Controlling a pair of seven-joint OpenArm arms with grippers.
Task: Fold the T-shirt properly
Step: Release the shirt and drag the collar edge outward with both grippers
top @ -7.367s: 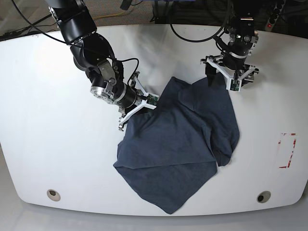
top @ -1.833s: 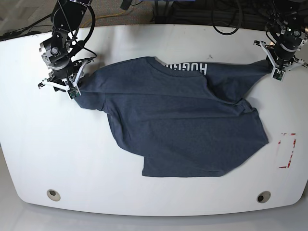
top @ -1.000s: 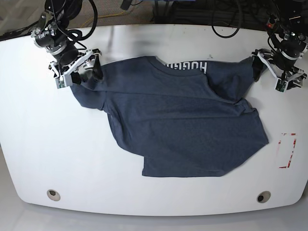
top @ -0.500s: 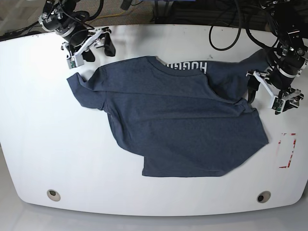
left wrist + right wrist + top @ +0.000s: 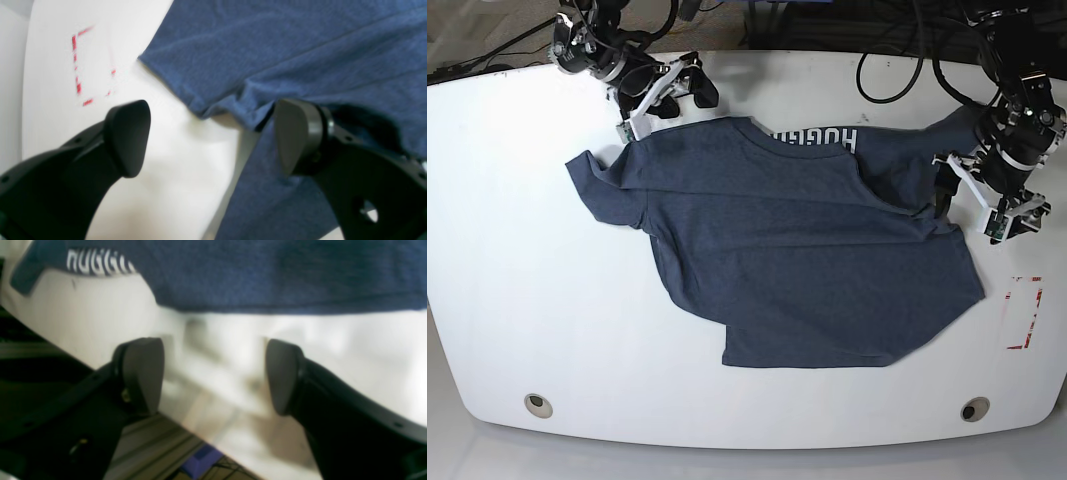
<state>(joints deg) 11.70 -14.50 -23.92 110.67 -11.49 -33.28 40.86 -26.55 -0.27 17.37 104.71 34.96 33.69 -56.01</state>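
Slate-blue heathered T-shirt (image 5: pixel 807 250) lies rumpled, spread on the smooth white table (image 5: pixel 527 300); both pincers gape empty

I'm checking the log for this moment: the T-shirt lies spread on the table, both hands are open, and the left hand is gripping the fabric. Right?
Not quite. The left hand grips nothing: the left wrist view shows its fingers spread wide, with bare table and the T-shirt edge between them. The rest stands: the shirt lies spread out, and the right hand is open too.
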